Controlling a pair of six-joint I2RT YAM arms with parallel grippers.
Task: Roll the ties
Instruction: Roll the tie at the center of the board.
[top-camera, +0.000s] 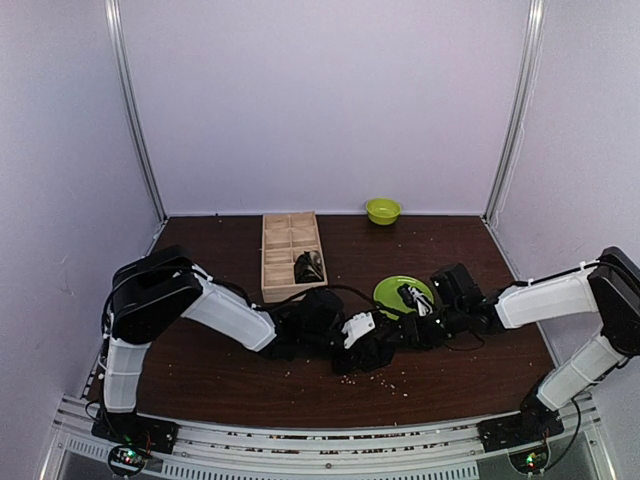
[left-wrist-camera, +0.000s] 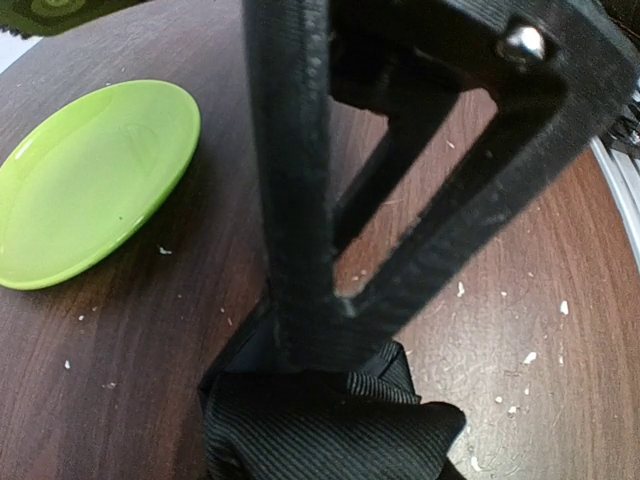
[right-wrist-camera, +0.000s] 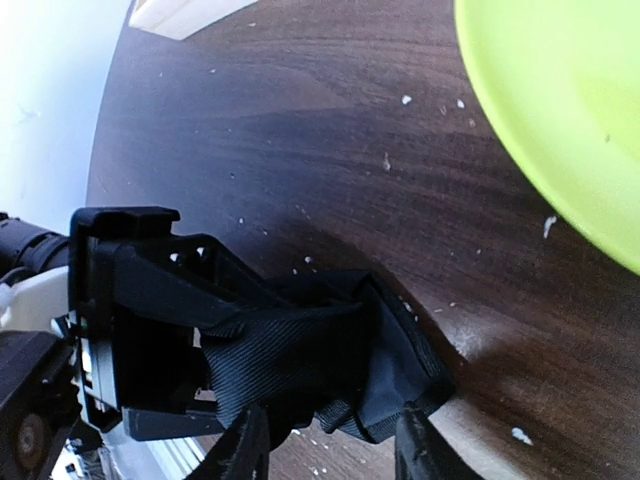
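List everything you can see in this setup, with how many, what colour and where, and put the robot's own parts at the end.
tie: one, black, bunched on the table beside the plate
bundle: one, black, in a box compartment; looks like a rolled tie
box: one, pale wood, divided, far left of centre
plate: one, lime green, mid-table
bowl: one, lime green, far edge
crumbs: many, white, scattered
table: one, dark brown
arms: two, white and black, reaching to the middle
left fingers: black, shut on the tie
right fingers: black, open, at the tie
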